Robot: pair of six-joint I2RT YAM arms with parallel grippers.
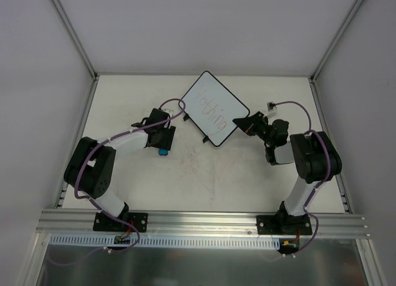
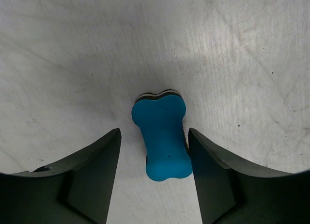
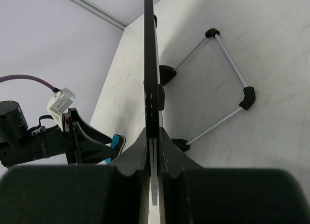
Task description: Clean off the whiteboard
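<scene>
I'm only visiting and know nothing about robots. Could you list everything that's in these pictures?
whiteboard: one, white with a black rim and red handwriting, far middle of the table, tilted
wire stand: one, silver rods with black joints, joined to one face of the whiteboard
eraser: one, blue, lying on the table left of the whiteboard
table: one, off-white, scuffed, under everything
rail: one, silver, along the near edge
left tool: one, black, open either side of the eraser
right tool: one, black, shut on the whiteboard's edge

whiteboard [image 1: 213,108] | white, black rim, red writing | turned diagonally | table [image 1: 204,174] far centre
</scene>
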